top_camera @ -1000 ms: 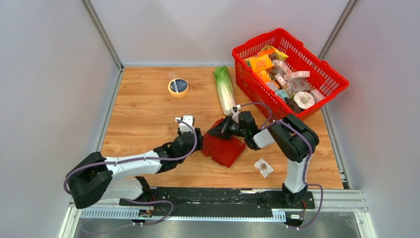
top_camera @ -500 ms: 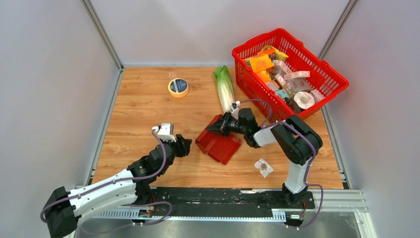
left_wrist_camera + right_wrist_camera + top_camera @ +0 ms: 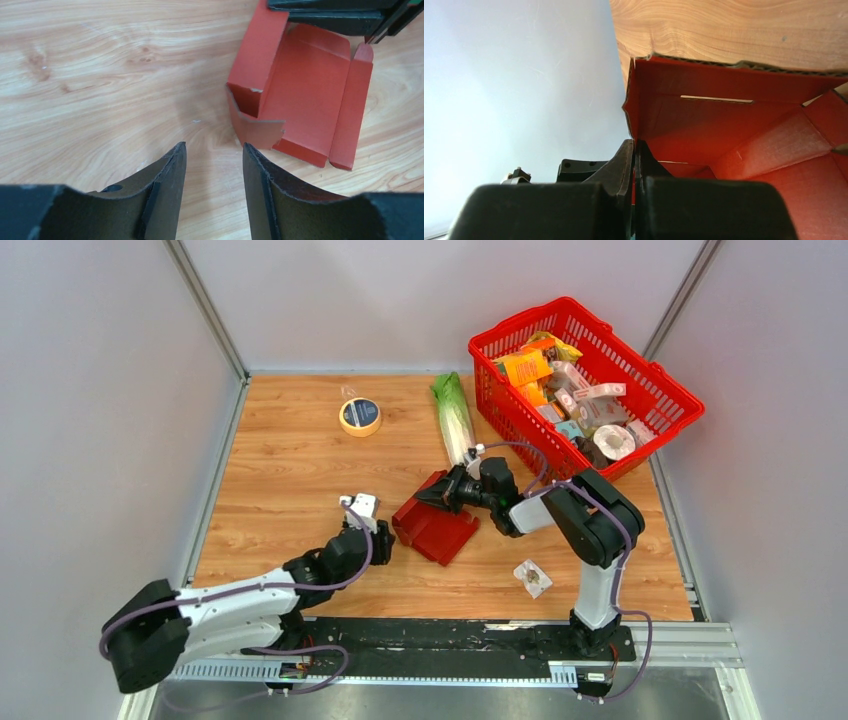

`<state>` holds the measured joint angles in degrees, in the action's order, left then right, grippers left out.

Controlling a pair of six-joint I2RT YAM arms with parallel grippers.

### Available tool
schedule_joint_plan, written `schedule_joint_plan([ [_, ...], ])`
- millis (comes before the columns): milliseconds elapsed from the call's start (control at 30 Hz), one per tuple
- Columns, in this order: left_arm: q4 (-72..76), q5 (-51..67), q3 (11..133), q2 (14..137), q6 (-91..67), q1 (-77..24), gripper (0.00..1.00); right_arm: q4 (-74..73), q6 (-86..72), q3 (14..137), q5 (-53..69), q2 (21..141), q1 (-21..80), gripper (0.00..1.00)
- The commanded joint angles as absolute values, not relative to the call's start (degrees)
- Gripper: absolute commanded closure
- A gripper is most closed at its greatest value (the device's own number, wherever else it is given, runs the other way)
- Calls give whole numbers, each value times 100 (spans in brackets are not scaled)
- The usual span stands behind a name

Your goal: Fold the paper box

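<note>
The paper box (image 3: 436,528) is set on the table (image 3: 290,460) near ctr, slightly to the R. The left gripper (image 3: 378,540) is held just L of the box, apart from it. In the left wrist view the box is seen ahead & to the R of the fingers (image 3: 167,185). The right gripper (image 3: 442,496) is placed at the box's far edge, w/ a raised wall pinched btwn its fingers (image 3: 620,165). A leafy veg (image 3: 455,425) is laid behind the box, w/ a tape roll (image 3: 360,416) further L at the back. A basket (image 3: 520,322), filled w/ packaged goods, is set at the back R corner. A small packet (image 3: 531,577) is found R of the box, nearer the front edge.
</note>
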<state>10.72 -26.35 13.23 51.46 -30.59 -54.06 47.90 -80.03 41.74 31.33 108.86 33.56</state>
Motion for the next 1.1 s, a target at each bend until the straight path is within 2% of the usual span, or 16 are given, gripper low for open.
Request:
schedule_joint_plan([
  [0,1889,-2540,1819,5774,-2619,-5563,46,5177,-8121,4131,3103,10934,3322,100],
  [467,2048,-2548,2276,6336,-2628,-5677,47,5133,-8112,3990,3015,10784,3357,100],
  [767,1794,-3076,2531,6680,-2698,-6047,51,5229,-8095,3832,3015,10758,3349,100],
  [900,1618,-3182,2584,6776,-2847,-6056,58,5247,-8104,3779,3015,10696,3357,100],
  [1067,1284,-3488,2654,6873,-3058,-6196,56,5247,-8104,3735,2936,10512,3357,100],
])
